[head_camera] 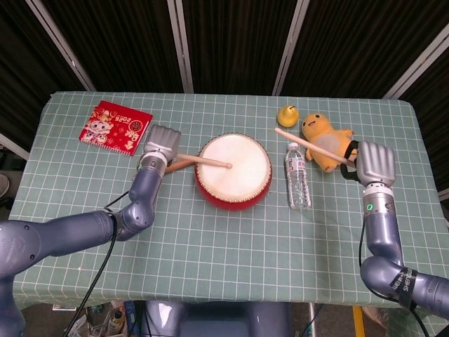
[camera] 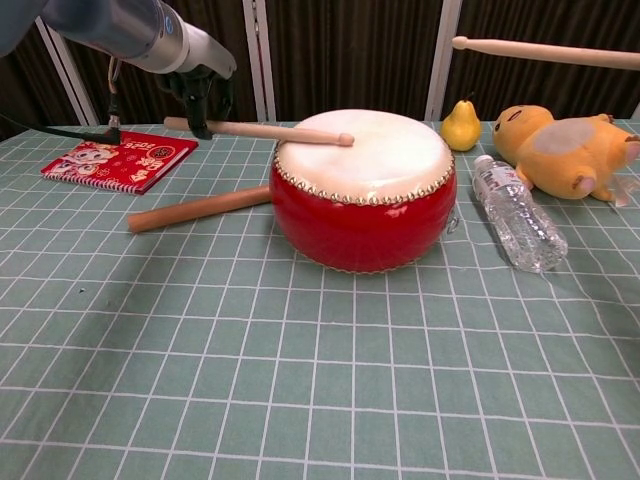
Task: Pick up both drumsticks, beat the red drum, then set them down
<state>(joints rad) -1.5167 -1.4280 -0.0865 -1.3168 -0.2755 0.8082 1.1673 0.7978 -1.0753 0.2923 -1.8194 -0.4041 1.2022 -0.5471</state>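
Head view: left hand [head_camera: 161, 141] grips a drumstick [head_camera: 203, 161] whose tip rests on the red drum [head_camera: 233, 172] at table centre; right hand [head_camera: 374, 163] clamps a second drumstick [head_camera: 312, 147] raised over the plush toy [head_camera: 326, 139]. Chest view: left stick's tip touches the drumhead; right stick hangs high above.

Green grid-patterned tablecloth [head_camera: 224, 246] on table, dark curtained backdrop [head_camera: 231, 42], pale vertical poles [head_camera: 180, 45]

Your left hand [head_camera: 161, 140] grips a drumstick [head_camera: 203, 161] low, arm bent in; your right hand [head_camera: 375, 163] holds its drumstick [head_camera: 312, 147] raised, forearm upright.
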